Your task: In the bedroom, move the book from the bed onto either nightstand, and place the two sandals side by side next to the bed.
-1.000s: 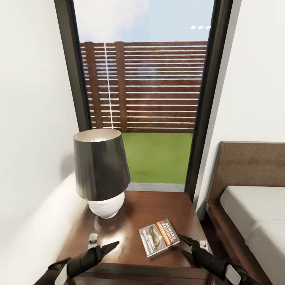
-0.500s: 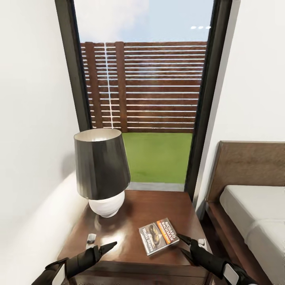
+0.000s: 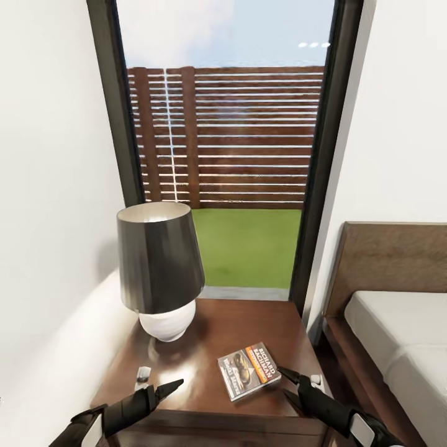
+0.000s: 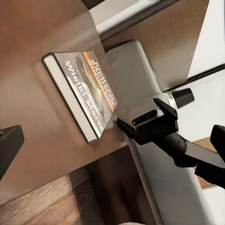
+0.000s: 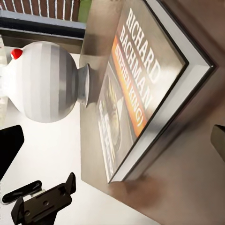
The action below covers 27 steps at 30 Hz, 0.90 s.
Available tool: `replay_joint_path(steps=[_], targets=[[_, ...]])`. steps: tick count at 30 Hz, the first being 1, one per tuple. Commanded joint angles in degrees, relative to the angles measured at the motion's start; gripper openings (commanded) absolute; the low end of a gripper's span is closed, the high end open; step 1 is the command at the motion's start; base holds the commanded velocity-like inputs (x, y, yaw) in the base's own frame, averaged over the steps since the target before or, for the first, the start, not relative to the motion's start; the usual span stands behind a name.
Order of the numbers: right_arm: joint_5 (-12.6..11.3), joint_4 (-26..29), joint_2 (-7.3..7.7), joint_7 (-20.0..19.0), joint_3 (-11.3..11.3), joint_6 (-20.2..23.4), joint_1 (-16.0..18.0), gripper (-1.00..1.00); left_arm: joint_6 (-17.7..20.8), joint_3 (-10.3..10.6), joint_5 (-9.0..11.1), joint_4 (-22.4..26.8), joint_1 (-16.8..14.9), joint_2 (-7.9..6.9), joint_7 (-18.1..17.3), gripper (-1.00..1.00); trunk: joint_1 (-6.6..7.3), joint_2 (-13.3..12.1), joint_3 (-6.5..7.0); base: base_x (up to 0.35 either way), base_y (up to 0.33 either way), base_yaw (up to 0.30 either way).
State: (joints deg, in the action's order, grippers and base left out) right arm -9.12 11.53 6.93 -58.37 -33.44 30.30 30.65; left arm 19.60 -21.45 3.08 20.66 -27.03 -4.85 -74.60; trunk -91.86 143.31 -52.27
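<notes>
- Book point(image 3: 249, 371) lies flat on the nightstand point(image 3: 248, 323), lower centre of the head frame, cover up, near the front-right part of the top. Book step looks done.
- Sandals not in these frames, so that half of the task looks still left to do.
- Right claw point(image 3: 290, 386) at lower right of the head frame, just beside the book's right edge, tips apart, holding nothing. Looks clear of the book, though contact at the tip is hard to rule out.
- Left wrist frame: book point(image 4: 82, 93) at upper left, right claw point(image 4: 147, 123) just off its corner at centre, open and empty.
- Left claw point(image 3: 156, 386) at lower left of the head frame, over the nightstand's front-left, apart from the book. Fingers spread, nothing between them.
- Right wrist frame: book point(image 5: 145, 93) close up at upper centre, flat on the wood; left claw point(image 5: 42, 204) at lower left.
- Lamp point(image 3: 160, 273) stands at the nightstand's back-left, left-centre of the frame, well apart from the book.
- Bed point(image 3: 397, 335) at the right edge of the head frame, beside the nightstand, no book on the part shown.
- Next, by my guess: back both arms off and go find the sandals.
</notes>
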Motion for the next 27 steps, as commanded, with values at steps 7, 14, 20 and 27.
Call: replay_joint_path(steps=[7, 14, 20, 27], targets=[[-0.5, 0.0, 0.02, 0.0, 0.1, 0.5, 0.0, 1.0, 0.6, 0.0, 0.0, 0.0, 0.0, 0.01, -0.2, 1.0, 0.2, -0.1, 1.5, 0.0, 0.0, 0.0], [-0.5, 0.0, 0.02, 0.0, 0.1, 0.5, 0.0, 1.0, 0.6, 0.0, 0.0, 0.0, 0.0, 0.01, -0.2, 1.0, 1.74, -2.9, 2.75, 0.0, 0.0, 0.0], [-0.5, 0.0, 0.02, 0.0, 0.1, 0.5, 0.0, 1.0, 0.6, 0.0, 0.0, 0.0, 0.0, 0.01, -0.2, 1.0, 3.06, -5.3, 3.83, 0.0, 0.0, 0.0], [-0.5, 0.0, 0.02, 0.0, 0.1, 0.5, 0.0, 1.0, 0.6, 0.0, 0.0, 0.0, 0.0, 0.01, -0.2, 1.0, 4.6, -8.1, 5.09, 0.0, 0.0, 0.0]])
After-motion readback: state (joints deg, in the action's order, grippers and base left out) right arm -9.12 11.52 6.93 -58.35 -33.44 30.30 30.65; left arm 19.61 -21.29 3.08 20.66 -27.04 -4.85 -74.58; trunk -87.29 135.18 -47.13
